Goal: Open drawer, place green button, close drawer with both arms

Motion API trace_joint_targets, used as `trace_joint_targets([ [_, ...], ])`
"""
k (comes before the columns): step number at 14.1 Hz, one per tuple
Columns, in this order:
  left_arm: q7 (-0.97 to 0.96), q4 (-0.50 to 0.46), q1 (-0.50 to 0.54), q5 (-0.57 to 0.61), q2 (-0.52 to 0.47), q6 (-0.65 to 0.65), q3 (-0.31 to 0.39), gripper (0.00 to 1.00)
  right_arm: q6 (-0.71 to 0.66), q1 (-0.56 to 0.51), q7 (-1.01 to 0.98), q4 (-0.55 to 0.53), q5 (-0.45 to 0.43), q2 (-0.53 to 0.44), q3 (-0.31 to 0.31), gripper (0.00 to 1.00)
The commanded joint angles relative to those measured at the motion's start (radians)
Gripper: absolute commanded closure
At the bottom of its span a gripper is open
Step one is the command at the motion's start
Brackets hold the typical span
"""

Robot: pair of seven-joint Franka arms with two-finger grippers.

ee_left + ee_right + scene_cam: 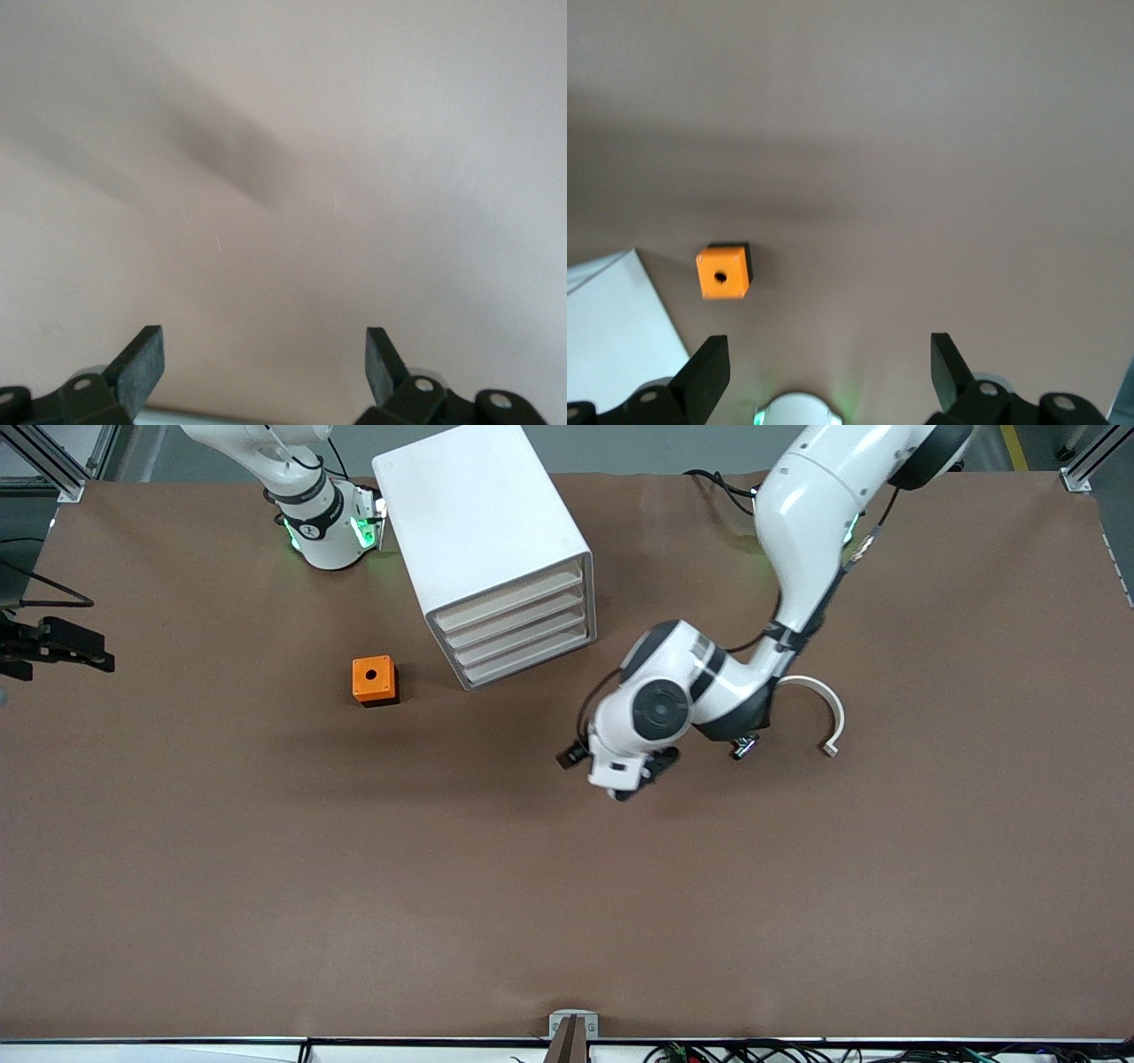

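The white cabinet [483, 522] stands near the right arm's base, and its four cream drawer fronts [518, 624] are all shut. A tiny dark part with a bluish bit [742, 746], seemingly the button, peeks out from under the left arm's forearm; its green cap does not show. My left gripper [640, 777] is open and empty, low over bare table between the cabinet and that part. In the left wrist view the gripper [264, 350] frames only bare table. My right gripper [830, 354] is open and empty, high over the table by its base, and its fingers show at the left edge of the front view.
An orange cube with a round hole [374, 680] sits beside the cabinet toward the right arm's end; it also shows in the right wrist view [725, 272]. A white curved strip [824, 708] lies by the left arm.
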Motion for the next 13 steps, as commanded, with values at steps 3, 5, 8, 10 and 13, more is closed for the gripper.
trace_joint_targets([
  [3, 0.004, -0.022, 0.18, 0.12, -0.149, -0.143, -0.01, 0.0, -0.032, -0.003, 0.02, -0.031, -0.001, -0.095, 0.01, 0.0],
  [5, 0.073, -0.019, 0.235, 0.188, -0.196, -0.194, -0.01, 0.0, 0.017, -0.003, 0.02, -0.091, 0.001, -0.141, 0.01, 0.0],
  [8, 0.254, -0.019, 0.324, 0.203, -0.249, -0.242, -0.017, 0.0, 0.117, -0.003, 0.026, -0.218, 0.001, -0.238, 0.01, 0.0],
  [10, 0.348, -0.018, 0.357, 0.205, -0.298, -0.294, -0.011, 0.0, 0.118, -0.002, 0.094, -0.223, 0.013, -0.246, 0.01, 0.0],
  [13, 0.55, -0.018, 0.429, 0.19, -0.381, -0.352, -0.008, 0.0, 0.118, -0.007, 0.129, -0.223, 0.046, -0.25, 0.005, 0.0],
])
